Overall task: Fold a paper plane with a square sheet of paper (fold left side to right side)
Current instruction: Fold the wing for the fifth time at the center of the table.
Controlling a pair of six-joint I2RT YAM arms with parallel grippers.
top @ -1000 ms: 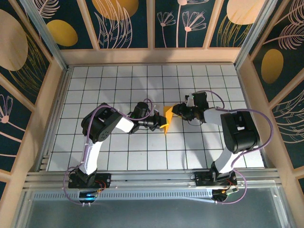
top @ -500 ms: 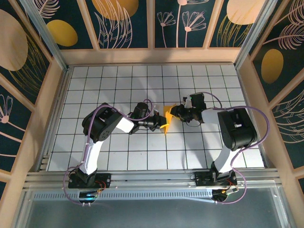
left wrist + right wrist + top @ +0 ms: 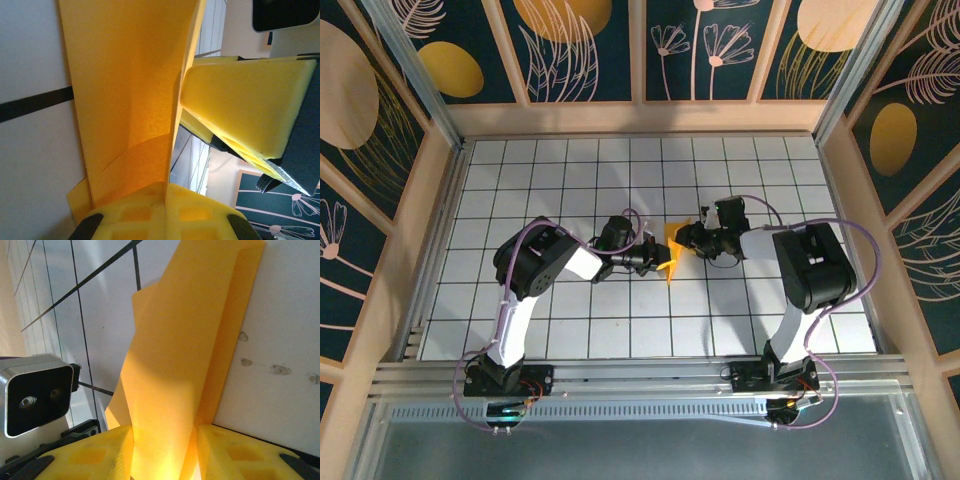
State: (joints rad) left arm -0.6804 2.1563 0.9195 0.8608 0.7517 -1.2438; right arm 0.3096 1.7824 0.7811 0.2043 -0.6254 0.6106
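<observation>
The square sheet of paper, orange-yellow, is folded into a narrow, pointed, creased shape. It stands on edge in the middle of the tiled table. My left gripper comes at it from the left and is shut on its lower edge; in the left wrist view the paper runs up from between the closed pads. My right gripper meets it from the right. A bulging flap of the paper passes between its parted pads. One right pad hangs beside the upright crease.
The white grid table is boxed in by wooden-framed walls at the back and both sides. An aluminium rail carrying the arm bases runs along the near edge. The left wrist camera sits close to the right gripper.
The right arm has swung left and its gripper has closed in on the paper's right side. The left gripper and the paper have stayed put.
</observation>
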